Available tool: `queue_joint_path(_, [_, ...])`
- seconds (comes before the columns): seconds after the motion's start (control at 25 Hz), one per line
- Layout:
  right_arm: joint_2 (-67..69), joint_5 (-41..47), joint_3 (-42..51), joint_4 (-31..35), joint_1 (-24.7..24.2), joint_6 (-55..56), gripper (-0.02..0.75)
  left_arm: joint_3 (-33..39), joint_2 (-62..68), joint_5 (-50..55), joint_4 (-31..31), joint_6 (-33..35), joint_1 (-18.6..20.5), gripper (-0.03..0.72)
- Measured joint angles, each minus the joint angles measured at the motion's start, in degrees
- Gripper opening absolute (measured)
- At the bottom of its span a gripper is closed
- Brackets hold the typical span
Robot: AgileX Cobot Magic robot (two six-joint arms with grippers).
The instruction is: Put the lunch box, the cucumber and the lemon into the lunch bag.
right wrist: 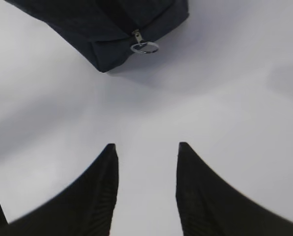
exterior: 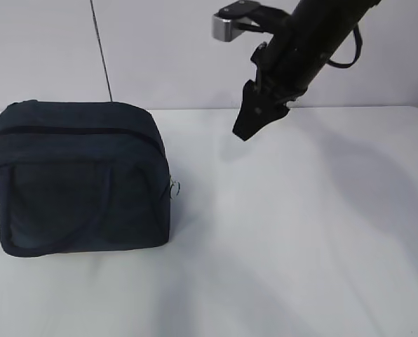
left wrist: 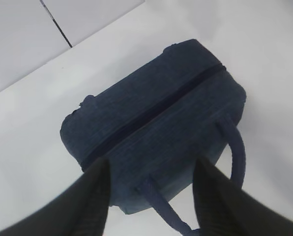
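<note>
Boxy dark navy-grey fabric lunch bag sits by the worktop's left edge, black top zipper closed, metal ring pull at its right end. Lunch box, cucumber, lemon: not visible anywhere. Left pincer hovers above the bag, jaws apart, empty. Right pincer hangs over bare worktop right of the bag, jaws apart, empty. Risks: the small ring slips the grasp; an unbraced bag drags when the zipper is pulled.

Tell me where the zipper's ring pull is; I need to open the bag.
Exterior view: the ring pull hangs at the lunch bag's right end, left of the table.
</note>
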Motion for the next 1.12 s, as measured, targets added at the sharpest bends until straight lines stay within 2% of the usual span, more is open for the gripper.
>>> queue_joint_path(0.36, [-10.45, 0.72, 0.0, -7.7, 0.0, 11.12, 0.283, 0.25, -7.13, 4.59, -0.7, -3.94, 0.27, 0.393])
queue_joint_path(0.68, [-18.97, 1.47, 0.99, -8.02, 0.0, 15.83, 0.283, 6.34, -17.99, 5.22, 0.85, -9.9, 0.27, 0.393])
queue_joint_path(0.88, [-26.15, 1.08, 11.59, -7.53, 0.0, 17.82, 0.283, 9.52, -24.51, 7.23, 3.79, -16.6, 0.27, 0.393])
queue_joint_path(1.12, [-38.82, -8.24, 26.81, -6.34, 0.0, 18.56, 0.283, 10.45, -30.22, 11.5, 6.53, -21.44, 0.27, 0.392])
